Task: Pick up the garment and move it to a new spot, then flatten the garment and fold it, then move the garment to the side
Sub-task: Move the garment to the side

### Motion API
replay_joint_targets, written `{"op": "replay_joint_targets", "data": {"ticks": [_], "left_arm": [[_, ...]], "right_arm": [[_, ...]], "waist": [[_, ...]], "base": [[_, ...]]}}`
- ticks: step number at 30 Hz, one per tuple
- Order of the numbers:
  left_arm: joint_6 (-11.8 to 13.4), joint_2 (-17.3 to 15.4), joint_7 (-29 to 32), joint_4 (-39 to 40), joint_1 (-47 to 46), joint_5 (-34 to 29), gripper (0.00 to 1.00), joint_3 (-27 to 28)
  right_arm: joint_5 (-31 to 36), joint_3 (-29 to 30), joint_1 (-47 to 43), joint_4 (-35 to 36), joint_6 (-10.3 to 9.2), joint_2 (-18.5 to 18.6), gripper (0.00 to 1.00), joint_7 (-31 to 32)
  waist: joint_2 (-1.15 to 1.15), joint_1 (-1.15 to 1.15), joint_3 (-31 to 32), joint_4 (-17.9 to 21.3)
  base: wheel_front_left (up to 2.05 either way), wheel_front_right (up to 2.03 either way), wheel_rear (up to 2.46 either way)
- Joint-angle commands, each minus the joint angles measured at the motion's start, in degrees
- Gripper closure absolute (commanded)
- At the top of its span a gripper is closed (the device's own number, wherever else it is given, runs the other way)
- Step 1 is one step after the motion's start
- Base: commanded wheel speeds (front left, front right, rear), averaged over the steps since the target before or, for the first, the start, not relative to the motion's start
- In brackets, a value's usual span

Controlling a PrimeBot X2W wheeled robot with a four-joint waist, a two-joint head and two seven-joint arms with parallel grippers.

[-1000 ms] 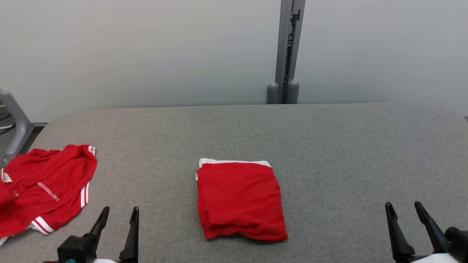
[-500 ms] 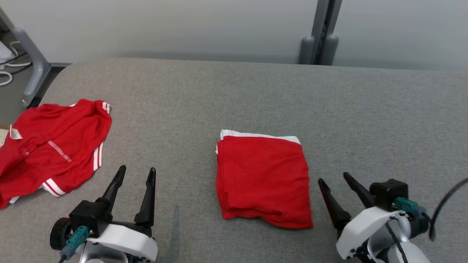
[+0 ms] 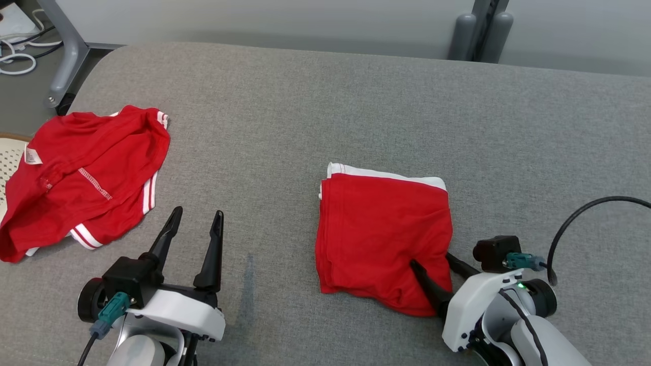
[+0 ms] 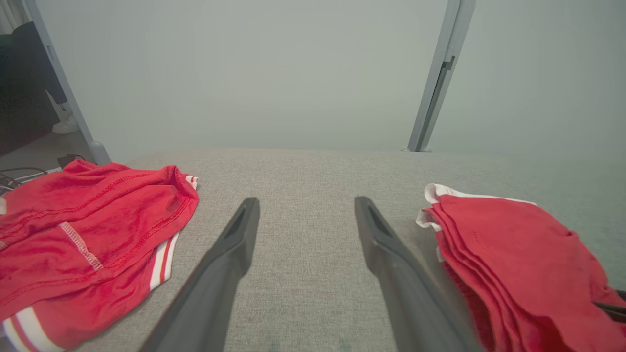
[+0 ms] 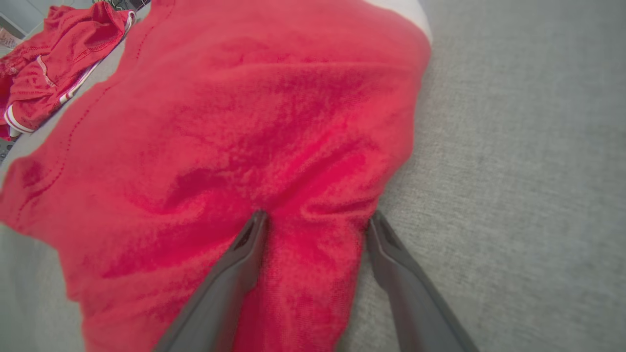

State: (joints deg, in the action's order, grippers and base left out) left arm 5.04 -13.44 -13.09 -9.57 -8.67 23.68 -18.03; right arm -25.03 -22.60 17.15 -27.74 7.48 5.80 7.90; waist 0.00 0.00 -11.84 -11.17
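The folded red garment with a white band along its far edge lies flat on the grey table. My right gripper is open at the garment's near right corner. One finger rests on the cloth and the other runs along its right edge. In the right wrist view a ridge of the garment lies between the spread fingers of the right gripper. My left gripper is open over bare table, left of the garment. Nothing lies between the left gripper's fingers.
A second red garment with white stripes lies crumpled at the table's left edge, partly over a white perforated basket. A grey post stands behind the table, a grey frame leg with cables at far left. A black cable arcs by my right wrist.
The head camera has tilted down and turned, shifting the whole picture. My right gripper has moved forward and left onto the folded garment's near right corner. The left gripper has stayed open.
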Motion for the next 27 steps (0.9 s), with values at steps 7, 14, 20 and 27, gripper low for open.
{"op": "replay_joint_targets", "data": {"ticks": [7, 14, 20, 27], "left_arm": [[-0.16, -0.14, -0.64, -1.01, -1.41, -0.09, 0.00, 0.16], [0.39, -0.83, -0.68, -0.88, -0.40, 0.16, 0.00, 0.44], [0.63, -1.40, -0.40, 0.29, -0.44, -0.01, 0.00, 0.35], [0.81, -2.35, 0.14, 2.27, -1.89, -0.37, 0.00, 0.40]], "right_arm": [[-4.39, -3.80, 1.31, -2.99, 0.03, 1.22, 1.00, 1.31], [-5.88, -6.11, 2.86, -2.38, 0.01, 4.18, 1.00, -1.31], [-6.05, -7.25, 3.24, -1.54, 0.01, 8.62, 1.00, -2.35], [-6.45, -9.75, 6.52, 0.34, 0.02, 12.95, 1.00, -3.30]], "waist": [[0.00, 0.00, 0.44, 0.39], [0.00, 0.00, 1.38, 3.51], [0.00, 0.00, 1.12, 8.39], [0.00, 0.00, -1.93, 14.08]], "base": [[0.00, 0.00, 0.00], [0.00, 0.00, 0.00], [0.00, 0.00, 0.00], [0.00, 0.00, 0.00]]}}
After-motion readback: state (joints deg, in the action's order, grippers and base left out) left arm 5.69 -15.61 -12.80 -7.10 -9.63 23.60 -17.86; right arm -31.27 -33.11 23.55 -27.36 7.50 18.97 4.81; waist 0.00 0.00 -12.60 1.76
